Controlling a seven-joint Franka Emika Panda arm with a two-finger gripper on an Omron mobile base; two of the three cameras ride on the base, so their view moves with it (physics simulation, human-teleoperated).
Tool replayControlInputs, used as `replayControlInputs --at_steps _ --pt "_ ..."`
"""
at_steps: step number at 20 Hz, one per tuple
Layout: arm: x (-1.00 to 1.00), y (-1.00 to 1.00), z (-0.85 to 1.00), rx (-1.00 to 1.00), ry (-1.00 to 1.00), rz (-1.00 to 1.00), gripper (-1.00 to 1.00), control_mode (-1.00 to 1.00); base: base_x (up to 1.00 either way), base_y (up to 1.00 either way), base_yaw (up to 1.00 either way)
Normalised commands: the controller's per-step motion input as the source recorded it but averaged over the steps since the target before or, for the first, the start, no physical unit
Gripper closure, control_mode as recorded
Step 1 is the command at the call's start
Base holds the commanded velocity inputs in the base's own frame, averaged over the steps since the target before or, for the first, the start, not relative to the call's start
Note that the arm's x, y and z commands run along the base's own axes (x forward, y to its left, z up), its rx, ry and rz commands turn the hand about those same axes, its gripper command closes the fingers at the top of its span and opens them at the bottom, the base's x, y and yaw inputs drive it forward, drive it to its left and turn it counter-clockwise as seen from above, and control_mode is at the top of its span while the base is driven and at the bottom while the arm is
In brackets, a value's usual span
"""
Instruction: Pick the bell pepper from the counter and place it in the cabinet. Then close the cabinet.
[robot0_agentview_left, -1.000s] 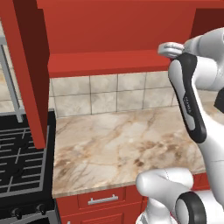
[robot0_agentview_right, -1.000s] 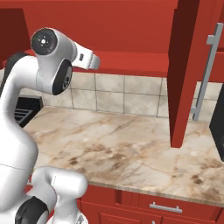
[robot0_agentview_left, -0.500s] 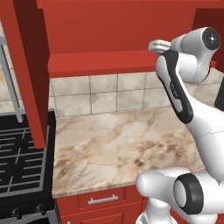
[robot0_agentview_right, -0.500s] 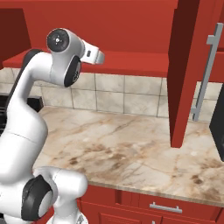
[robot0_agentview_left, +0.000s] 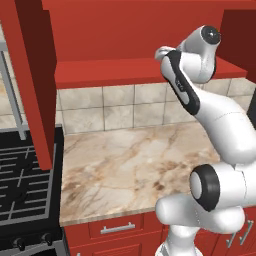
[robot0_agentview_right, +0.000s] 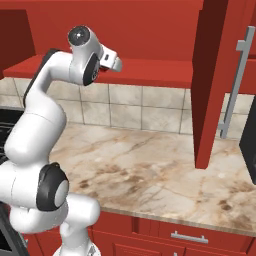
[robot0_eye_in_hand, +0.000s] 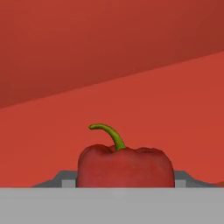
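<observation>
Red cabinet (robot0_agentview_left: 150, 70) fills the upper frame above the marble surface (robot0_agentview_left: 135, 165). The tool (robot0_eye_in_hand: 126, 186), clamped on the bell pepper (robot0_eye_in_hand: 126, 168) at lower centre, should ease onto the shelf before releasing.

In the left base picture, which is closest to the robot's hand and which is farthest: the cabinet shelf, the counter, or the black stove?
1. The cabinet shelf: right beside the gripper, up high, level with it.
2. The counter: lower down, under the gripper.
3. The stove: lowest and far off to the picture's left.
</observation>
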Motion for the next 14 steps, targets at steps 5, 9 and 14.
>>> replayControlInputs --at_steps 5,9,14 --pt "0.70 0.05 -0.14 0.00 0.12 0.00 1.00 -1.00 0.00 0.00 0.00" --pt "0.65 0.00 -0.10 0.00 0.05 0.00 1.00 -1.00 0.00 0.00 0.00" --pt "0.59 0.00 -0.20 0.00 0.00 0.00 1.00 -1.00 0.00 0.00 0.00"
